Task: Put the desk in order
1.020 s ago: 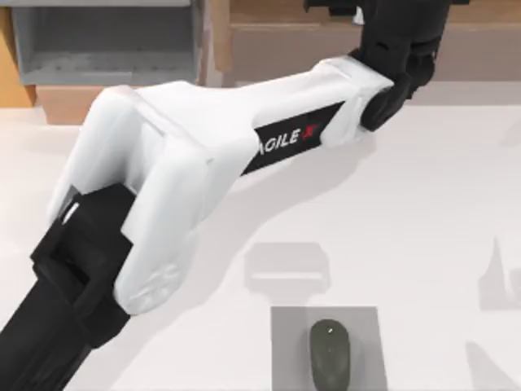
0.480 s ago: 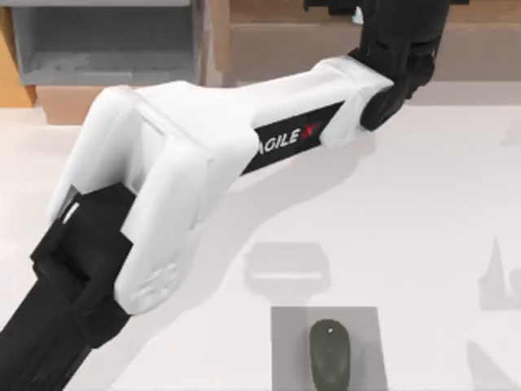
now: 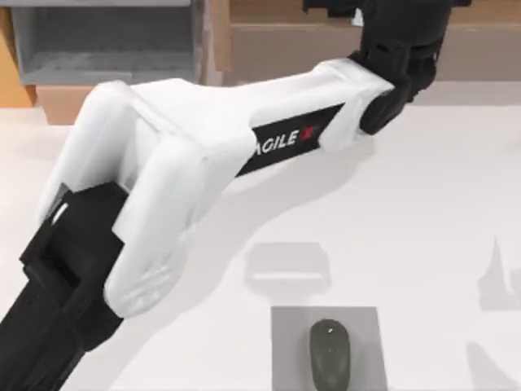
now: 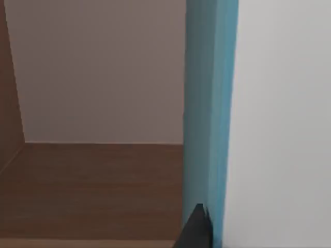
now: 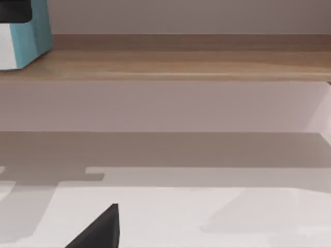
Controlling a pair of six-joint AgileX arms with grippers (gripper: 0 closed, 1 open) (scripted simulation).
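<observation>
The white desk [image 3: 423,204] spreads under my left arm, which stretches from the near left to the wooden shelf [image 3: 293,41] at the back. My left gripper [image 3: 399,20] is at that shelf, shut on a teal book with a white face [image 4: 207,103]. One black fingertip [image 4: 198,230] lies against the book's teal side, and the other is hidden behind the book. From the right wrist view, the book [image 5: 23,44] stands upright on the shelf board [image 5: 181,62] with my left gripper [image 5: 15,10] on top of it. My right gripper [image 5: 98,230] hangs low over the desk, facing the shelf.
A dark mouse [image 3: 329,352] lies on a grey mouse pad [image 3: 285,326] at the near edge. A grey open shelf unit [image 3: 106,41] stands at the back left. Shadows fall on the desk's right side.
My left arm's elbow has shifted slightly left and toward the near edge. Its wrist stays at the shelf. The mouse and pad have not moved.
</observation>
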